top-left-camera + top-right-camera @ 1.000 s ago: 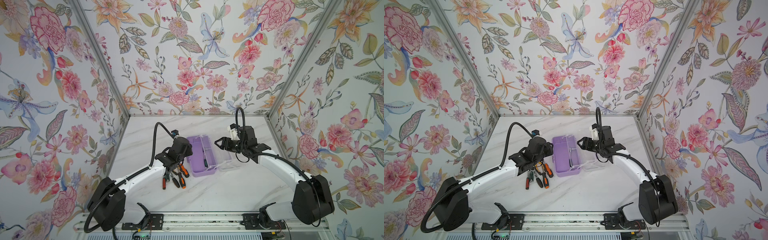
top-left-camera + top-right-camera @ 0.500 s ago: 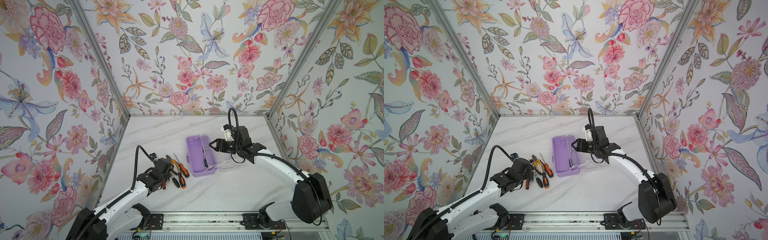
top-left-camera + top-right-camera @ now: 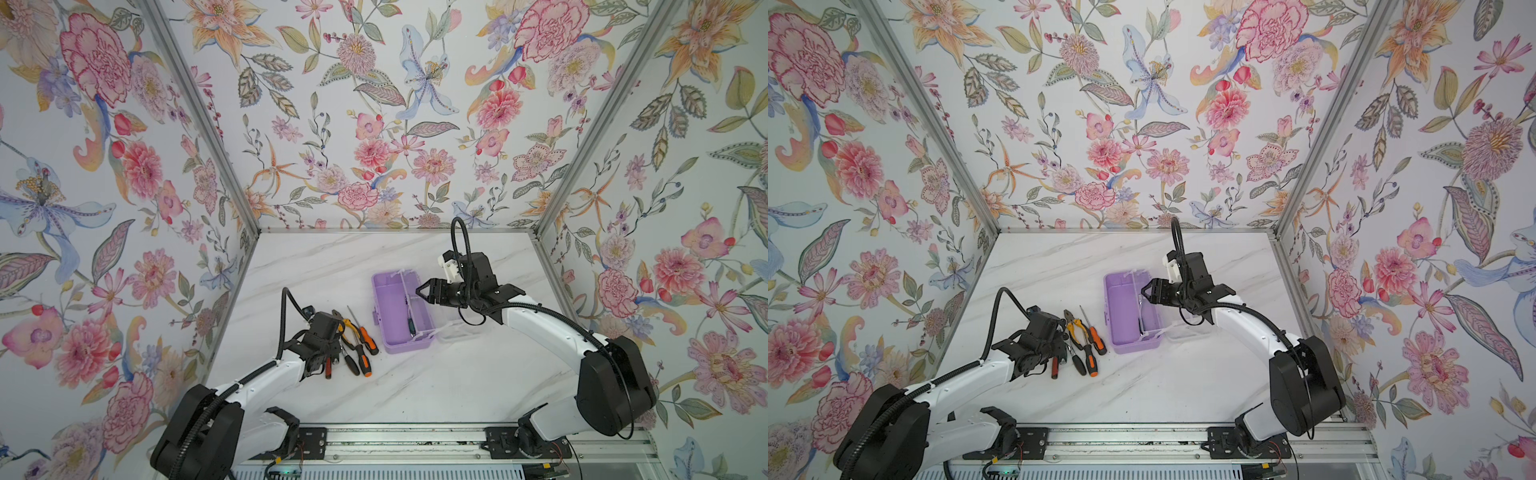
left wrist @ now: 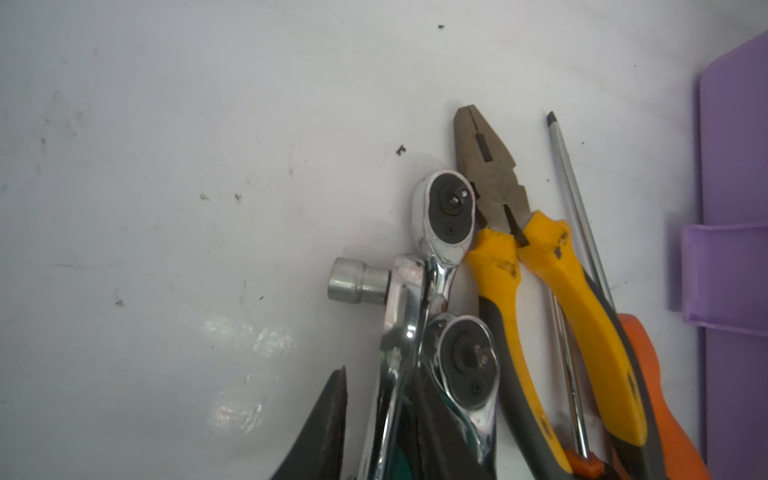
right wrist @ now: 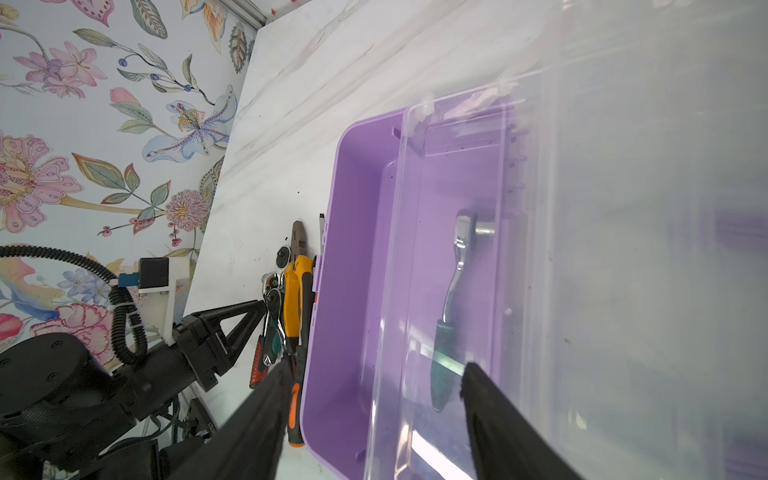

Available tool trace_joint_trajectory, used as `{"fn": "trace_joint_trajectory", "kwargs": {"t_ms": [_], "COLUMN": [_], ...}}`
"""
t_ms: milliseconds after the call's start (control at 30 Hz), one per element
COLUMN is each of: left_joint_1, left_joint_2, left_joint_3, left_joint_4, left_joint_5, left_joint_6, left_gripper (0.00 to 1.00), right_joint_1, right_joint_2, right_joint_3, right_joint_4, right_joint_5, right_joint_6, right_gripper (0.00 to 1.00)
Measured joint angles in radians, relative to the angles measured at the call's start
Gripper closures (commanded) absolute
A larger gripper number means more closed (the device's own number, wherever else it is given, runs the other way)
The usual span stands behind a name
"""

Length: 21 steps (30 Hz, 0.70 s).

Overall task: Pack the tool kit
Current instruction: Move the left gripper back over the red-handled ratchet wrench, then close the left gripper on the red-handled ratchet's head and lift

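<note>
The tool kit's lilac box (image 3: 388, 307) (image 3: 1121, 316) (image 5: 353, 249) stands open, its clear lid (image 5: 540, 208) raised over its right half. A green-handled ratchet (image 5: 453, 282) (image 3: 411, 328) lies inside. Left of the box lie yellow-handled pliers (image 4: 561, 299) (image 3: 347, 332), orange-black screwdrivers (image 3: 368, 338) (image 3: 1096, 338) and chrome ratchets (image 4: 444, 216). My left gripper (image 4: 386, 407) (image 5: 259, 316) is down on this pile. Its jaws stand narrowly open around the handle of the ratchet with a socket (image 4: 399, 299), and a thin gap shows at one finger. My right gripper (image 3: 423, 289) (image 5: 374, 386) hovers open over the box, with the lid's edge between its fingers.
The marble table (image 3: 415, 382) is closed in by floral walls on three sides, with metal corner posts (image 3: 582, 137). A rail (image 3: 395, 436) with both arm bases runs along the front edge. The box's purple latch (image 4: 715, 278) faces the pile.
My left gripper drew back toward the front left, then settled low on the tool handles with its jaws narrowing. My right gripper shifted a little left over the box.
</note>
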Motion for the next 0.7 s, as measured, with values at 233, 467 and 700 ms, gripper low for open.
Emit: {"fn": "trace_joint_trajectory", "kwargs": {"t_ms": [233,467,700], "left_joint_1": [0.005,0.018,0.037], "left_joint_2": [0.045,0.075,0.085], "left_joint_3": [0.000,0.000,0.000], "left_joint_4": [0.028,0.061,0.087], "left_joint_5": [0.015,0.015,0.018], "left_joint_6": [0.006,0.019,0.036], "left_gripper": [0.76,0.83,0.92], "right_joint_1": [0.000,0.000,-0.007], "right_joint_2": [0.007,0.014,0.016], "right_joint_3": [0.000,0.000,0.000], "right_joint_4": [0.001,0.002,0.003], "right_joint_5": [0.000,0.000,0.000], "right_joint_6": [0.000,0.000,0.000], "right_gripper": [0.34,0.34,0.34]}}
